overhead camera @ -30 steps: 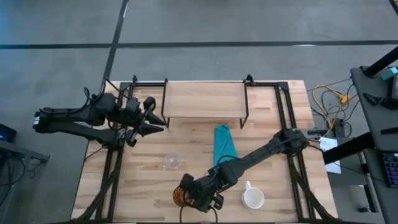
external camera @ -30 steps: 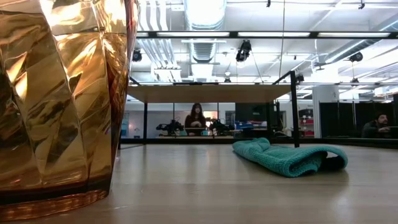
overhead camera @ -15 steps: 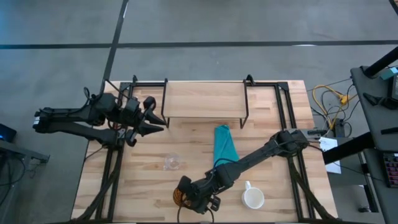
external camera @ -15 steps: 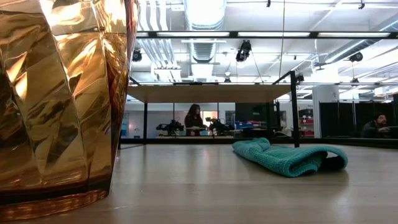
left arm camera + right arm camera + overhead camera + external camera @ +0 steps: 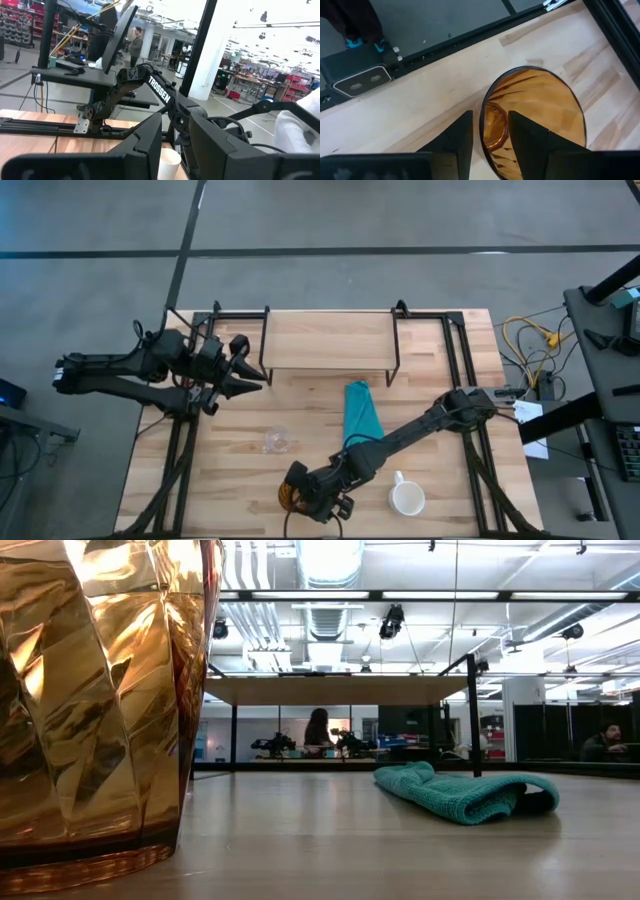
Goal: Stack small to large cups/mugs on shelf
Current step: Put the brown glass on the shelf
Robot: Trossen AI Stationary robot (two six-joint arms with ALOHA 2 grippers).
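The amber-orange textured cup point(image 5: 289, 496) stands upright on its base near the table's near edge and fills the left of the low view point(image 5: 90, 700). My right gripper point(image 5: 304, 499) is open above its rim point(image 5: 483, 117), one finger outside the cup and one over its hollow, with no touch that I can see. The small clear glass point(image 5: 276, 440) stands to the left of centre. The white mug point(image 5: 407, 500) stands near the near edge, right of my right gripper. The shelf point(image 5: 330, 340) stands at the far edge. My left gripper point(image 5: 255, 380) waits at the table's left, slightly open.
A teal cloth point(image 5: 360, 412) lies folded in the middle of the table, between the shelf and my right arm point(image 5: 460, 792). A small camera box point(image 5: 360, 82) sits at the near edge beside the amber cup. People show in the room beyond the table.
My right gripper has crept a little toward the table's left, farther over the amber cup. The cup has stayed where it was.
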